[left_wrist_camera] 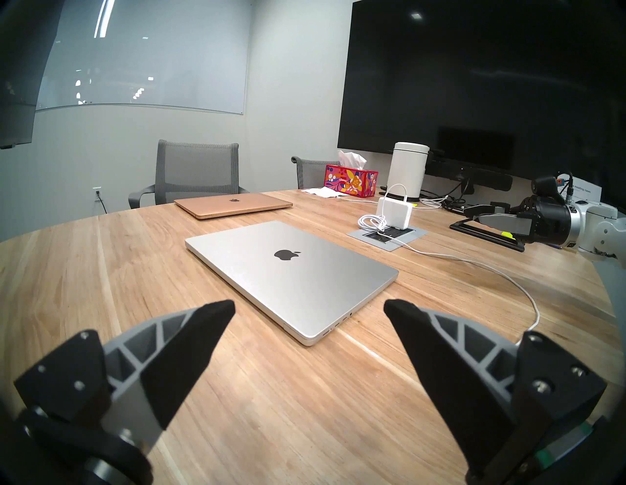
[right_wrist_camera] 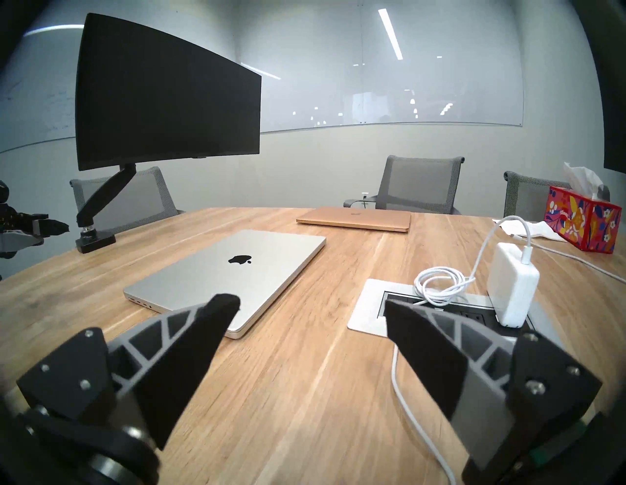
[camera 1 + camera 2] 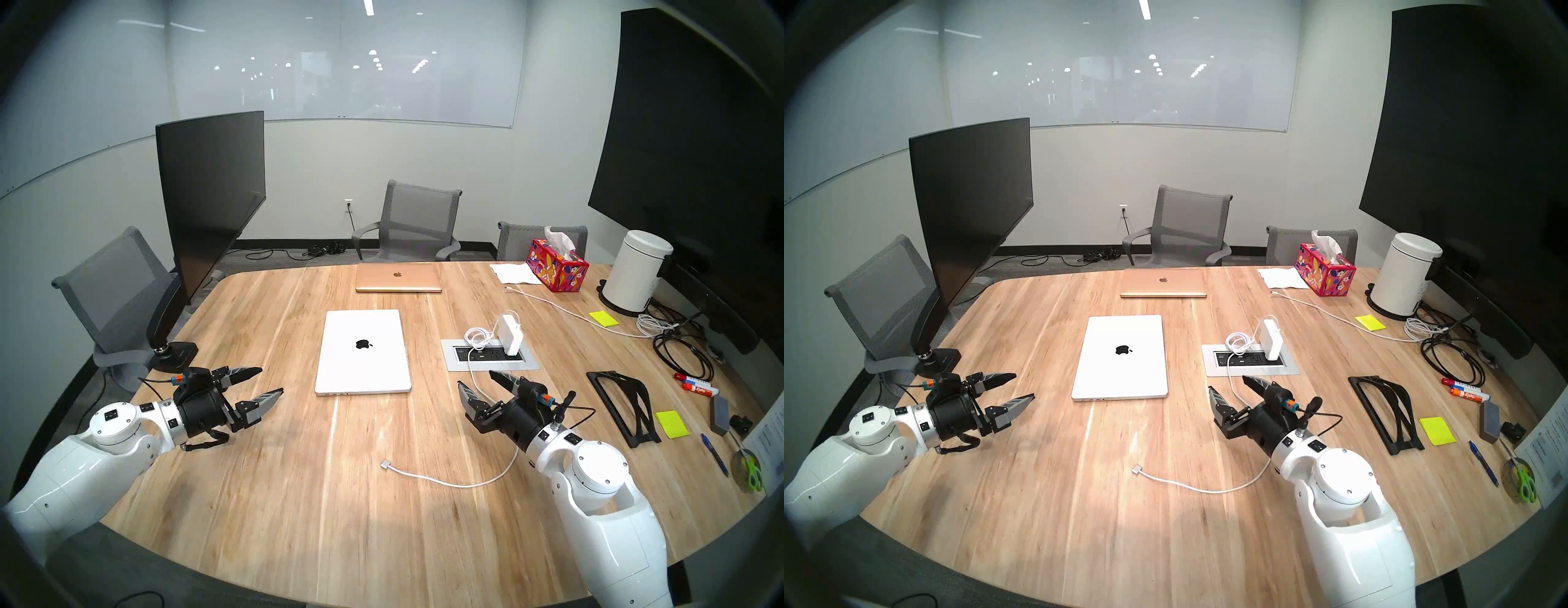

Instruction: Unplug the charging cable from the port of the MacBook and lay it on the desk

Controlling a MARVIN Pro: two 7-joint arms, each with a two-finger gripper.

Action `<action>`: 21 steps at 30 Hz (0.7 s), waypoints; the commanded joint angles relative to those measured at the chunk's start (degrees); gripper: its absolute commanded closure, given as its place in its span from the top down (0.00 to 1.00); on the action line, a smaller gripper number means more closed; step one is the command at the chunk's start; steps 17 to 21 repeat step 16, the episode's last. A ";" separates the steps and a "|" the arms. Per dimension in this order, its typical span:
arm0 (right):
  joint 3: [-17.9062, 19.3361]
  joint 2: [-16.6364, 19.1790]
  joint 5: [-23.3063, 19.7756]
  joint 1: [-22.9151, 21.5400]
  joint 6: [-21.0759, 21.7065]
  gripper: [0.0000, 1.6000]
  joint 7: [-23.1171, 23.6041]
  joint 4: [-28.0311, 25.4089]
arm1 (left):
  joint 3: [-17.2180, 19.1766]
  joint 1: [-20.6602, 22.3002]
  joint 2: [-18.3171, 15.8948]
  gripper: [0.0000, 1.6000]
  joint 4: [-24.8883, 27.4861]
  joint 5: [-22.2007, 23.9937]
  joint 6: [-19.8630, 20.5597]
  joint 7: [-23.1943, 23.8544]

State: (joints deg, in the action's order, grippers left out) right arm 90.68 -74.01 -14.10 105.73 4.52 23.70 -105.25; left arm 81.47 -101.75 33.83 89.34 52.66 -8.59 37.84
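Observation:
The closed silver MacBook point(image 3: 363, 351) with a black apple logo lies flat mid-desk point(image 3: 297, 488); it also shows in both wrist views point(image 1: 291, 271) point(image 2: 230, 271). The white charging cable point(image 3: 449, 482) lies loose on the desk, its flat connector point(image 3: 385, 463) free, well in front of the MacBook. The cord runs under my right arm to the white power brick point(image 3: 510, 334) in the silver outlet panel point(image 3: 449, 361). My left gripper point(image 3: 271, 381) is open and empty, left of the MacBook. My right gripper point(image 3: 477, 378) is open and empty, over the cord.
A gold laptop point(image 3: 398, 277) lies at the far edge. A monitor on an arm point(image 3: 210, 199) stands at the left. At the right are a tissue box point(image 3: 556, 265), white canister point(image 3: 634, 276), black stand point(image 3: 623, 403), markers, sticky notes and a second white cable point(image 3: 572, 312).

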 commanded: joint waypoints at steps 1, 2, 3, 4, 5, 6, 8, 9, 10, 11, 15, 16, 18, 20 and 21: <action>0.41 -0.22 -0.47 -0.54 -1.28 1.00 0.27 -0.74 | 0.49 0.17 -0.07 1.00 0.43 0.13 -0.34 -0.14; 0.43 -0.25 -0.45 -0.54 -1.29 1.00 0.31 -0.73 | 0.49 0.17 -0.07 1.00 0.43 0.13 -0.34 -0.14; 0.45 -0.28 -0.43 -0.54 -1.30 1.00 0.34 -0.72 | 0.49 0.17 -0.07 1.00 0.43 0.13 -0.34 -0.14; 0.47 -0.30 -0.42 -0.54 -1.30 1.00 0.37 -0.72 | 0.49 0.17 -0.07 1.00 0.43 0.13 -0.35 -0.14; 0.50 -0.34 -0.39 -0.54 -1.31 1.00 0.41 -0.72 | 0.49 0.17 -0.07 1.00 0.43 0.13 -0.35 -0.14; 0.51 -0.35 -0.38 -0.54 -1.31 1.00 0.43 -0.71 | 0.49 0.17 -0.07 1.00 0.43 0.13 -0.35 -0.14; 0.56 -0.42 -0.33 -0.54 -1.31 1.00 0.50 -0.71 | 0.49 0.17 -0.07 1.00 0.43 0.13 -0.35 -0.14; 0.58 -0.46 -0.31 -0.55 -1.31 1.00 0.53 -0.71 | 0.49 0.17 -0.07 1.00 0.43 0.13 -0.35 -0.14; 0.61 -0.50 -0.28 -0.55 -1.30 1.00 0.57 -0.70 | 0.49 0.17 -0.07 1.00 0.43 0.13 -0.35 -0.14; 0.63 -0.53 -0.26 -0.55 -1.30 1.00 0.60 -0.70 | 0.49 0.17 -0.07 1.00 0.43 0.14 -0.35 -0.14; 0.71 -0.63 -0.18 -0.55 -1.28 1.00 0.71 -0.70 | 0.49 0.16 -0.07 1.00 0.43 0.14 -0.35 -0.15; 0.73 -0.66 -0.16 -0.55 -1.28 1.00 0.74 -0.70 | 0.49 0.16 -0.07 1.00 0.43 0.14 -0.35 -0.15; 0.73 -0.66 -0.16 -0.55 -1.28 1.00 0.74 -0.70 | 0.49 0.16 -0.07 1.00 0.43 0.14 -0.35 -0.15; 0.73 -0.66 -0.16 -0.55 -1.28 1.00 0.74 -0.70 | 0.49 0.16 -0.07 1.00 0.43 0.14 -0.35 -0.15; 0.73 -0.66 -0.16 -0.55 -1.28 1.00 0.74 -0.70 | 0.49 0.16 -0.07 1.00 0.43 0.14 -0.35 -0.15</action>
